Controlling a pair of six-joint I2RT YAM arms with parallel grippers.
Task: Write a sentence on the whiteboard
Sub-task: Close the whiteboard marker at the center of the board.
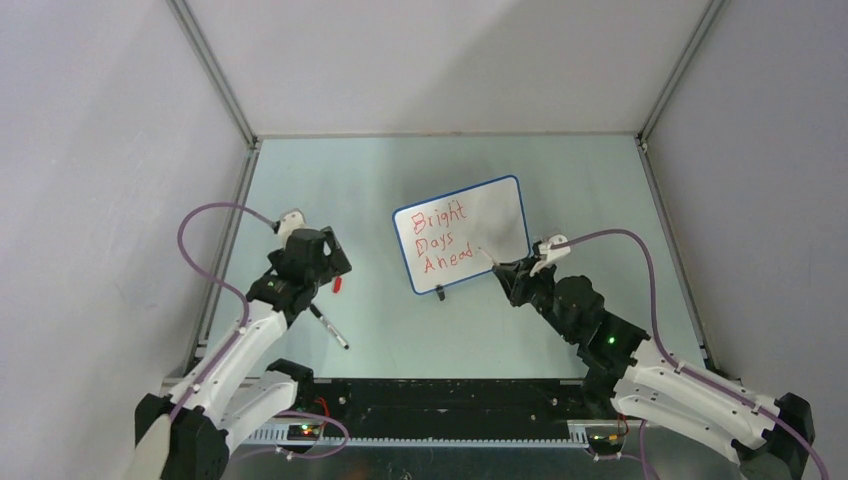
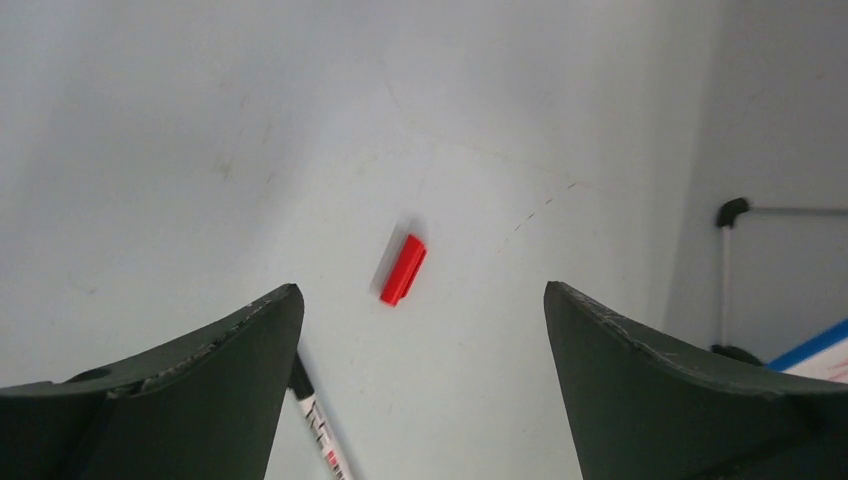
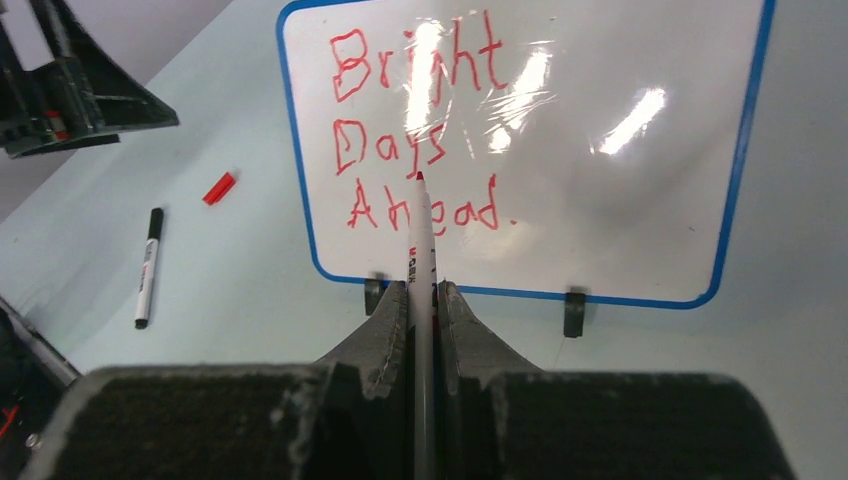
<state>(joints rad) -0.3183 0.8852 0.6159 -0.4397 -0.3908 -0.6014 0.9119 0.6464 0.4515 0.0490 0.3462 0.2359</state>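
Note:
The whiteboard [image 1: 500, 210] [image 3: 620, 220] stands tilted at mid-table on two black clip feet. The sentence [image 1: 440, 238] [image 3: 420, 150] in red reads "Bright Days Ahead." in three lines. My right gripper [image 1: 505, 270] [image 3: 423, 295] is shut on a red marker [image 3: 422, 240], whose tip points at the board near the bottom line; whether it touches I cannot tell. My left gripper [image 1: 328, 262] [image 2: 420, 292] hangs open and empty over the table left of the board. Just beyond its fingers lies a red cap [image 2: 403, 269] [image 1: 337, 284].
A black-capped marker [image 1: 330, 328] [image 2: 318, 425] [image 3: 147, 268] lies on the table under the left gripper's left finger. Grey enclosure walls with metal frame rails [image 1: 215, 75] bound the table on three sides. A blue corner of the board [image 2: 820, 345] shows at the left wrist view's right edge.

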